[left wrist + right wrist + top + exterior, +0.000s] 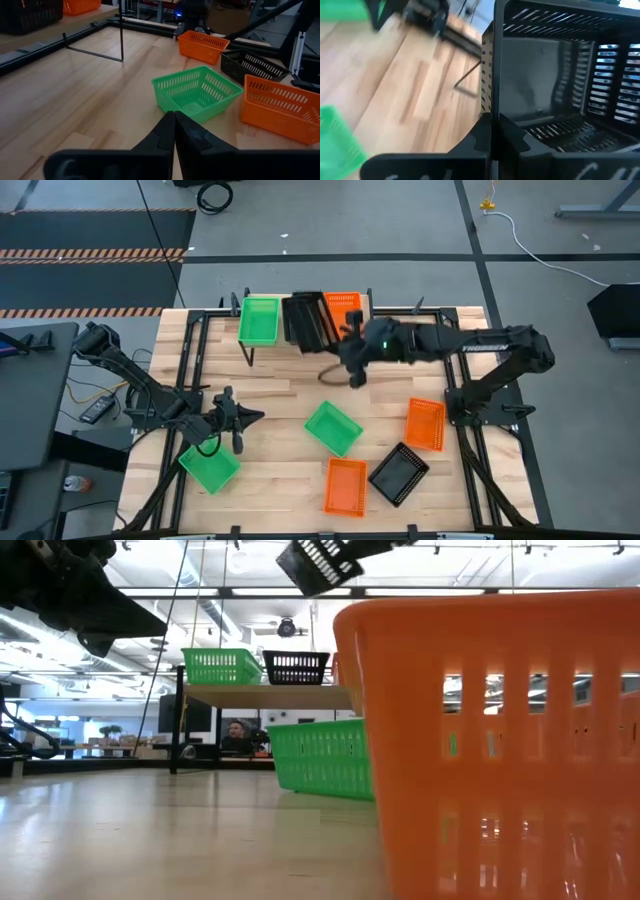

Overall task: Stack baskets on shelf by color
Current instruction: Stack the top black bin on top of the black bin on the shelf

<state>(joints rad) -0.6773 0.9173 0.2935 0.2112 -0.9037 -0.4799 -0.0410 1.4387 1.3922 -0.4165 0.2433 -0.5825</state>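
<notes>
My right gripper [491, 131] is shut on a black basket [318, 562] and holds it in the air over the shelf [270, 695]. A green basket [260, 320], a second black basket [296, 667] and an orange one [343, 305] stand on the shelf. In the high view the held basket [312, 325] overlaps the black one below it. My left gripper [250, 417] is shut and touches nothing. It hovers over the table's left part, between a green basket [210, 467] and the centre green basket [333, 427]. My right gripper pinches a side wall [487, 75] of the black basket at its rim, one finger outside and one inside the hollow. The fingers come from the table's right side. The basket is lifted clear and hangs tilted above the shelf.
On the table lie the centre green basket [197, 92], an orange basket [425, 423], another orange one [346, 485] and a black one [398, 473]. The orange basket close to the low camera [500, 740] blocks much of that view. Black frame rails run along the table's edges.
</notes>
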